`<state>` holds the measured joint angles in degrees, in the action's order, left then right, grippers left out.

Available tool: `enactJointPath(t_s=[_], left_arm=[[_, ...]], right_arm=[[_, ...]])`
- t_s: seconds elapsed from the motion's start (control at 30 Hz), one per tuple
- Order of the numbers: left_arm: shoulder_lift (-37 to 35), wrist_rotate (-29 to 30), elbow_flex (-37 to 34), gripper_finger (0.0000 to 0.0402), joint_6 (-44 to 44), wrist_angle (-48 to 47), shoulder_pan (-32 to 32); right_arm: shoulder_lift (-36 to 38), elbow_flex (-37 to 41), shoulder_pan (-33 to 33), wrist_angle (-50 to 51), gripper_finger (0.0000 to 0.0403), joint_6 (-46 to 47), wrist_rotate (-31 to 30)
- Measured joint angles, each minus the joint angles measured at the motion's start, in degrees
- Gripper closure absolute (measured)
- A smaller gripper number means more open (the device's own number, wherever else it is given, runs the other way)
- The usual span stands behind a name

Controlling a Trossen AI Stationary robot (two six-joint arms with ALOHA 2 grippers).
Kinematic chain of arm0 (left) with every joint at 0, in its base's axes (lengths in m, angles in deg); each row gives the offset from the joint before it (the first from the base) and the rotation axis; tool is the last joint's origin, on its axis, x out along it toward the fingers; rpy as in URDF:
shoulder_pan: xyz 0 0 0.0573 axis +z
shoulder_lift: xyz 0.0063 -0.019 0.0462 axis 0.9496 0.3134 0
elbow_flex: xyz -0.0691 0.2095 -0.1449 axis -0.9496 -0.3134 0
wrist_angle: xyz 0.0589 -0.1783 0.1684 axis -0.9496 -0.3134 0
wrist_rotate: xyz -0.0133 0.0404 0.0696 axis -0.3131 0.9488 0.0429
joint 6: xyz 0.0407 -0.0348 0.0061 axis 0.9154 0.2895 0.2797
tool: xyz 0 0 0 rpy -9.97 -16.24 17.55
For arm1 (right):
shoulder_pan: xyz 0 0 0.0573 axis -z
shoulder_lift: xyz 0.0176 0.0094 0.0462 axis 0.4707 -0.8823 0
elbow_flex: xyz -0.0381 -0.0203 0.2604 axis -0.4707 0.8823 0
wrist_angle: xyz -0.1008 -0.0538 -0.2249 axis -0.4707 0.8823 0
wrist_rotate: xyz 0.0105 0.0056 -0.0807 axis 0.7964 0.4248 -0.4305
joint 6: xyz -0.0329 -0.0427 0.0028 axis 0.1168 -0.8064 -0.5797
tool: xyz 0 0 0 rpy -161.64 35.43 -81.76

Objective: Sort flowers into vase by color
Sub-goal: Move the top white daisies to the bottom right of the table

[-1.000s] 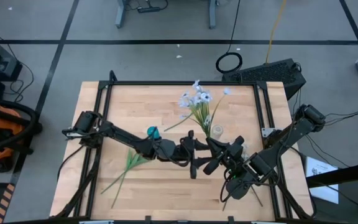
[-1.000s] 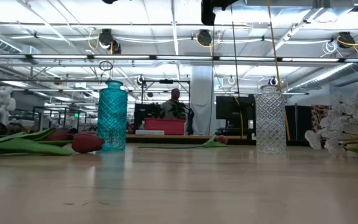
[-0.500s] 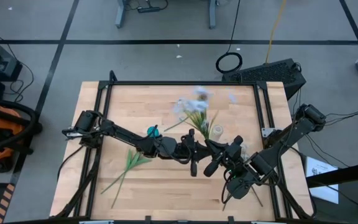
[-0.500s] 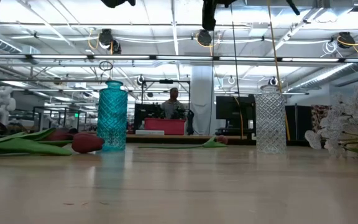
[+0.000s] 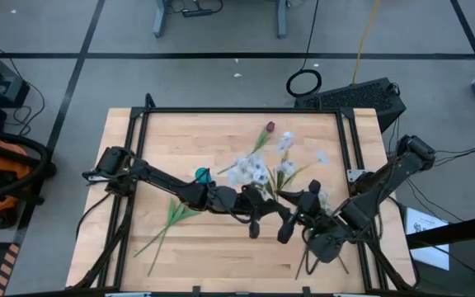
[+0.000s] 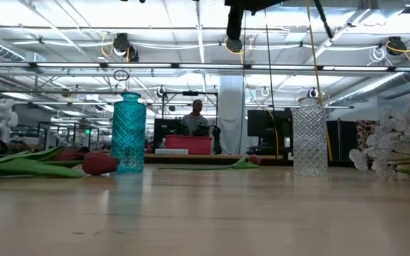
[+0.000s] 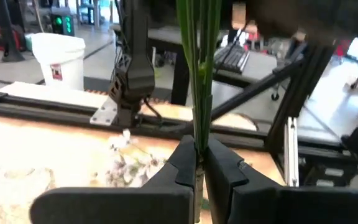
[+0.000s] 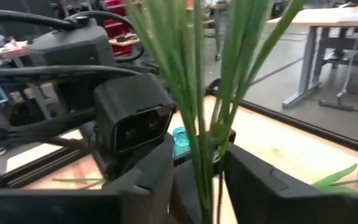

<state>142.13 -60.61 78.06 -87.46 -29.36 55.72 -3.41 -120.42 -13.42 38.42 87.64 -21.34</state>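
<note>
Handover of green-stemmed white-blossom spray above wooden table.
Left gripper clamped on stems; right gripper parted around them.

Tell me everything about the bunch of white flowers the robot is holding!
The spray of small white blossoms on thin green stems is held above the wooden table. The left gripper is shut on its stems. The right gripper has its jaws apart around them. The blossoms fan toward the table's back edge.
</note>
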Motion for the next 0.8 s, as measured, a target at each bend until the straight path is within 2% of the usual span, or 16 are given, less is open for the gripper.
enactJointPath(t_s=[0.1, 0.2, 0.37, 0.5, 0.63, 0.7, 0.8], left_arm=[[-1.7, 0.0, 0.0, 0.0388, 0.0, -3.5, -0.8], [-3.6, -0.6, 0.0, 0.0388, 0.3, -7.5, -1.5], [-7.4, -2.6, 0.0, 0.0388, 0.3, -18.2, -1.7], [-9.9, -4.8, 0.0, 0.0387, 0.3, -24.0, -1.6], [-10.3, -9.8, 0.1, 0.0385, 0.0, -26.1, -0.5], [-9.9, -12.6, 0.0, 0.0385, -0.2, -26.4, 0.1], [-8.7, -14.6, 0.0, 0.0385, -1.6, -26.4, 0.3]], right_arm=[[2.1, 0.0, -1.3, 2.9, 0.0237, -0.5, 0.1], [4.2, 0.0, -2.5, 8.9, 0.0214, 1.8, 3.2], [6.1, 0.0, -5.0, 23.0, 0.0185, 11.6, 15.0], [5.8, 0.4, -7.9, 29.2, 0.0174, 21.2, 15.8], [4.5, 4.9, -9.3, 24.7, 0.0172, 24.8, 11.7], [4.1, 8.5, -9.3, 16.9, 0.0172, 22.3, 8.6], [3.0, 14.4, -8.5, 0.1, 0.0172, 14.0, 6.1]])
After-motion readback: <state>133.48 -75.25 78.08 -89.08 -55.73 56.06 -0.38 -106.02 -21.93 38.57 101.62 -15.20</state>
